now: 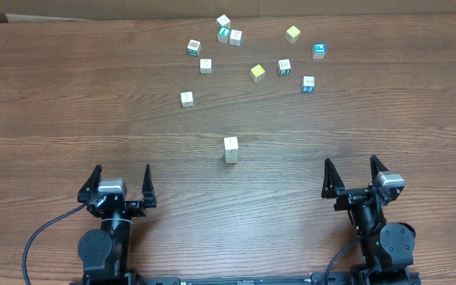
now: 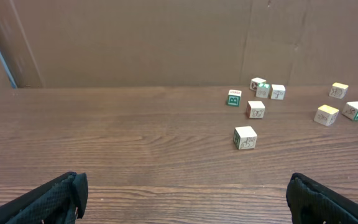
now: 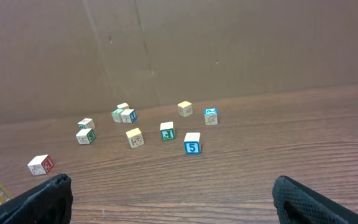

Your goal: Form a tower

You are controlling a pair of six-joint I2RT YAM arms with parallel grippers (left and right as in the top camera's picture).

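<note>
Centrally, the boxy cream wooden tower (image 1: 230,149) stands; left tool (image 1: 122,171) and right tool (image 1: 351,162) gape wide.

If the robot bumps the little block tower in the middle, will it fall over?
Probably, yes. The tower looks one cube wide and taller than a loose cube, so a sideways nudge would likely tip it. Its cubes seem just stacked, so the top one could slide off. They look like hard, flat-sided wood, so they shouldn't roll.
</note>
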